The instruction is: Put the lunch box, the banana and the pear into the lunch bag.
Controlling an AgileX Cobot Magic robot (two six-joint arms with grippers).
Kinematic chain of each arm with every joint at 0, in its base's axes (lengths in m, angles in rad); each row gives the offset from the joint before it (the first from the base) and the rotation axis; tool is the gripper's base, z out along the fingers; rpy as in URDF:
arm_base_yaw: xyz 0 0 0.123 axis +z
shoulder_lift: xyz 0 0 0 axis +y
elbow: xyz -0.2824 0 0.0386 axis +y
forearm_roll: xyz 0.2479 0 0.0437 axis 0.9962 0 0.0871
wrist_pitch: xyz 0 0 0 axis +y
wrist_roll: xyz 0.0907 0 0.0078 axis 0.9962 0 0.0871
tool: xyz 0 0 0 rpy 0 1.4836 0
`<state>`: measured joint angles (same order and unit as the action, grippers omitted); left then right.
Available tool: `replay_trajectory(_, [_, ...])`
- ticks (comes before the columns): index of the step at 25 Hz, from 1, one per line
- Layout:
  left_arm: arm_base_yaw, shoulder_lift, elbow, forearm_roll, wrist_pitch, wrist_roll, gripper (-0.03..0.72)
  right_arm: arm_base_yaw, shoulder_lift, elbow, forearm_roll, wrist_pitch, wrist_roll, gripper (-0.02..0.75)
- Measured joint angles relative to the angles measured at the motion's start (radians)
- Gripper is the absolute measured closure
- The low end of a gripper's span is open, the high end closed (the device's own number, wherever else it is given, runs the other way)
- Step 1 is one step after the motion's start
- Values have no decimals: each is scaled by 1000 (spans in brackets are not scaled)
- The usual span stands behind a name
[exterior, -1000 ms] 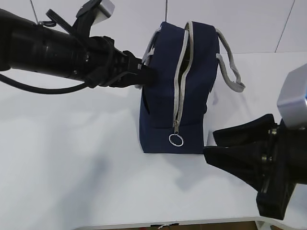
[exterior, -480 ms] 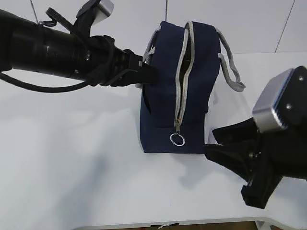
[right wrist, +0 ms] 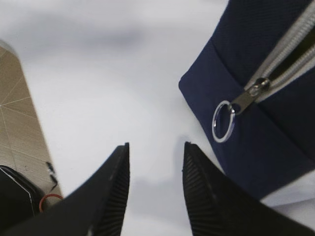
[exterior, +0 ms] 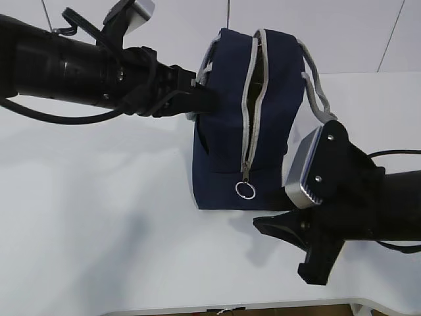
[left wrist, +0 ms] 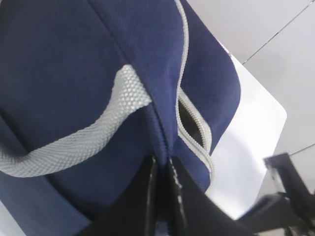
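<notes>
1. White bench [exterior: 99, 230] fills the scene, with a pale tiled wall behind it in the exterior view.
2. We see the lunch bag [exterior: 227, 131] standing upright near the middle of the bench, navy fabric, its grey zipper [exterior: 250, 105] running down the side that faces us.
3. We note the zipper is parted along its upper stretch, showing a dark gap, and the slider sits low with its ring pull [exterior: 245, 189] hanging against the fabric.
4. Our left gripper [exterior: 197, 99] reaches in from the left at the bag's upper edge; in the left wrist view its fingers [left wrist: 172, 206] are pressed together on a fold of navy fabric just below the grey handle [left wrist: 74, 142].
5. Our right gripper [exterior: 276, 227] hovers low over the bench at the bag's lower right, near the ring pull but not touching it.
6. In the right wrist view its fingers [right wrist: 110, 191] are spread apart with only bare bench between them, the ring pull up and to their right.
7. We cannot make out the lunch box, banana or pear in any view.
</notes>
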<state>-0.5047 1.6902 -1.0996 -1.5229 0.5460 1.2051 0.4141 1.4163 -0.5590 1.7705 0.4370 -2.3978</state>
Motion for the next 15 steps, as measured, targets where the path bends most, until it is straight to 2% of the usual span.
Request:
replay_trajectory(6, [0,0,0,-2,0,0,696,0,98,-80,5,-20,-2,423])
replay_trajectory(11, [0,0,0,-2,0,0,696,0,115,-84,8,-106,-5,423])
replay_trajectory(15, [0,0,0,-2,0,2,696,0,121,-86,10,-116,-5,423])
